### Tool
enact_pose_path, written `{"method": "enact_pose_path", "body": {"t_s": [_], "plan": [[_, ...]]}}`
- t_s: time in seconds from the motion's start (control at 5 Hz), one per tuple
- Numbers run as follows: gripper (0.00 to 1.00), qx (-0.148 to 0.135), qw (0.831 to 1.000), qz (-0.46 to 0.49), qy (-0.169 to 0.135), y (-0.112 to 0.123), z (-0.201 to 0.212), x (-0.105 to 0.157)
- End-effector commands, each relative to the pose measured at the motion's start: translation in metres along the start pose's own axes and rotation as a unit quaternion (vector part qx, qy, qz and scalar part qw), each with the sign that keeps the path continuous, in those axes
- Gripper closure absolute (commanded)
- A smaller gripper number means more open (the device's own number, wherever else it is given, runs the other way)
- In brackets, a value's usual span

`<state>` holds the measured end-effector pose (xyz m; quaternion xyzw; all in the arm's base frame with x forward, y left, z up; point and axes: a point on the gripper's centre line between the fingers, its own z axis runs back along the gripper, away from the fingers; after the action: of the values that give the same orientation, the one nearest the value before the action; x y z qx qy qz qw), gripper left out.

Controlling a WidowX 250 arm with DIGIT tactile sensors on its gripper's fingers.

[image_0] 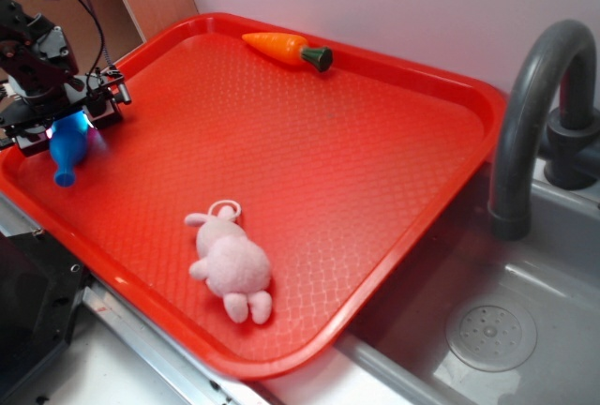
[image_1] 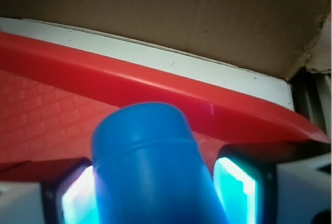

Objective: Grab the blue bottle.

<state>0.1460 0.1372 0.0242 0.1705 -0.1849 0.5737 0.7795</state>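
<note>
The blue bottle (image_0: 66, 147) is at the left edge of the red tray (image_0: 356, 171), its body between the fingers and its narrow neck pointing down toward the tray's front rim. My gripper (image_0: 67, 119) is shut on it. In the wrist view the blue bottle (image_1: 155, 172) fills the space between the two lit pads (image_1: 236, 187), which glow cyan against its sides. Whether the neck touches the tray I cannot tell.
A pink plush bunny (image_0: 232, 266) lies near the tray's front. An orange toy carrot (image_0: 286, 50) lies by the back rim. To the right are a grey faucet (image_0: 530, 114) and a sink (image_0: 487, 330). Brown cardboard (image_1: 166, 22) stands just beyond the tray's left rim.
</note>
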Motion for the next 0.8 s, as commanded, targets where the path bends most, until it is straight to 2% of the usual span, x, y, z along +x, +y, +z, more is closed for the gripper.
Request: {"method": "enact_pose_path", "body": {"t_s": [0.0, 0.2, 0.4, 0.6], "plan": [[1.00, -0.042, 0.999, 0.020, 0.006, -0.006, 0.024, 0.022], [1.00, -0.069, 0.997, 0.023, 0.041, -0.019, 0.044, 0.041], [1.00, -0.132, 0.988, -0.034, 0.068, -0.051, 0.096, 0.046], [1.00, -0.209, 0.961, -0.132, 0.126, -0.069, 0.144, 0.038]]}}
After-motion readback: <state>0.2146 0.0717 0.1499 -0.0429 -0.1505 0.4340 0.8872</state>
